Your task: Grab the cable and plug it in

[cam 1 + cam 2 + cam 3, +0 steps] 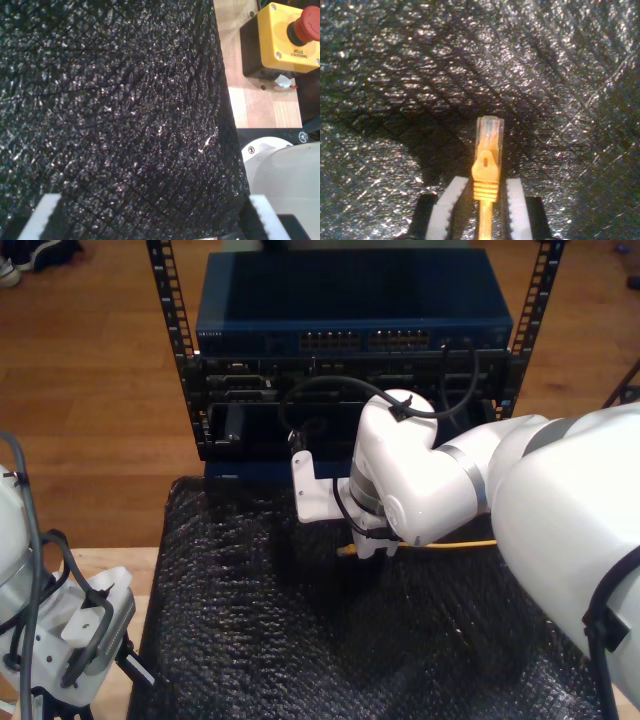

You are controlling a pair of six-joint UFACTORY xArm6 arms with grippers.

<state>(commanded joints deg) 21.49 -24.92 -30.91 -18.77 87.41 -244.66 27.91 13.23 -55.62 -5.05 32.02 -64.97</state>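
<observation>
Cable (488, 165) plug forward, between jaws, lengthwise

Cable (460, 543) partly hidden behind arm; rack (350, 390) port labels too small.

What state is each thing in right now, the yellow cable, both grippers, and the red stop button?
Yellow-orange network cable with clear plastic plug: not yet held, lying between the open fingers, plug free and pointing forward over the black foam mat.
My second gripper: part open around the cable.
My first gripper: open, holding nothing.
Red emergency stop button on yellow box: untouched; pressed or not, cannot tell.
</observation>
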